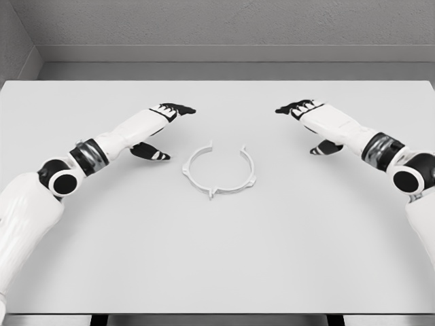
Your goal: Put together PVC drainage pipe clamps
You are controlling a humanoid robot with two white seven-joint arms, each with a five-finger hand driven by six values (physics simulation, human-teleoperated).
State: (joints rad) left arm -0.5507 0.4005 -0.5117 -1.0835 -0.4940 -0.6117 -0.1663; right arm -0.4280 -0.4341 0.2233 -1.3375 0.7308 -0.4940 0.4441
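1. A white pipe clamp (219, 171), an open ring with its gap facing away, lay flat at the centre of the grey table (217, 272).
2. The left hand (165, 125) hovered beside it, fingers spread, holding nothing.
3. The right hand (309, 122) mirrored it, likewise spread.

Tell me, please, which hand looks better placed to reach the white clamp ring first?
Probably the left hand. It hovers open just beside the clamp ring, its thumb close to the ring's left edge. The right hand, also open, sits farther off, with a wider stretch of bare table between.
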